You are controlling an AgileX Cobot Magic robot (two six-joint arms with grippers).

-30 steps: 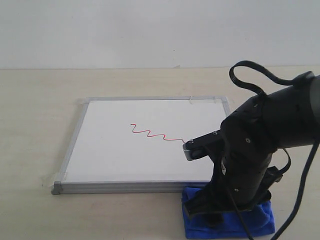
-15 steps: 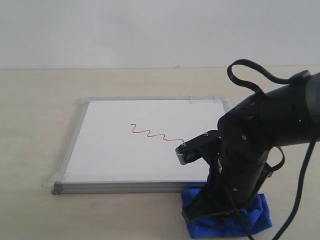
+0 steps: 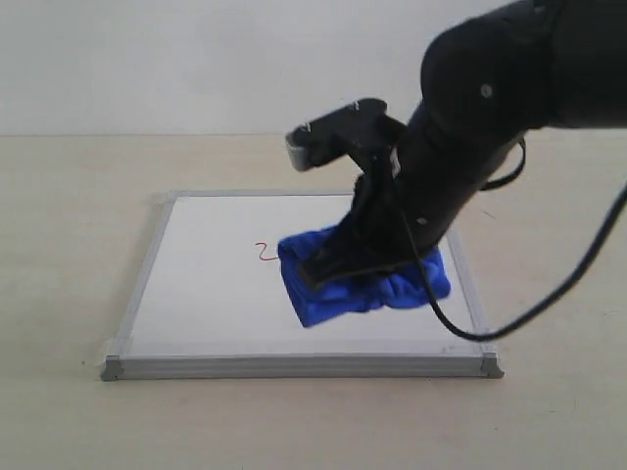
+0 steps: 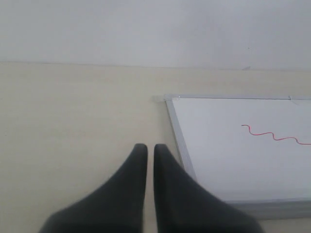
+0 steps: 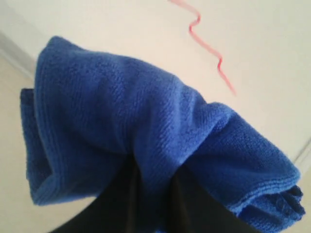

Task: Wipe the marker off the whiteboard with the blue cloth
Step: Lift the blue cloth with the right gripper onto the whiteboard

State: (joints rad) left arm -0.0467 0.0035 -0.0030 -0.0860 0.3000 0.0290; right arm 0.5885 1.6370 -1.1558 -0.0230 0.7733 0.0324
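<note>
The whiteboard (image 3: 211, 294) lies flat on the table, silver-framed. My right gripper (image 3: 364, 262) is shut on the blue cloth (image 3: 367, 284), holding it in the air above the board's middle-right. Only the left end of the red marker line (image 3: 265, 252) shows beside the cloth; the rest is hidden behind it. In the right wrist view the cloth (image 5: 141, 141) bulges between the black fingers (image 5: 116, 204), with the marker line (image 5: 209, 48) beyond it. My left gripper (image 4: 146, 151) hangs shut and empty over the table, beside the whiteboard (image 4: 228, 155), where the marker line (image 4: 272, 136) shows.
The light wooden table (image 3: 69, 245) surrounds the board. A white wall (image 3: 196, 59) rises behind it. The right arm's black cable (image 3: 549, 294) loops over the board's right edge.
My right gripper lifted the blue cloth from the table in front of the board and carried it up-left through the air over the board, hiding most of the red line.
</note>
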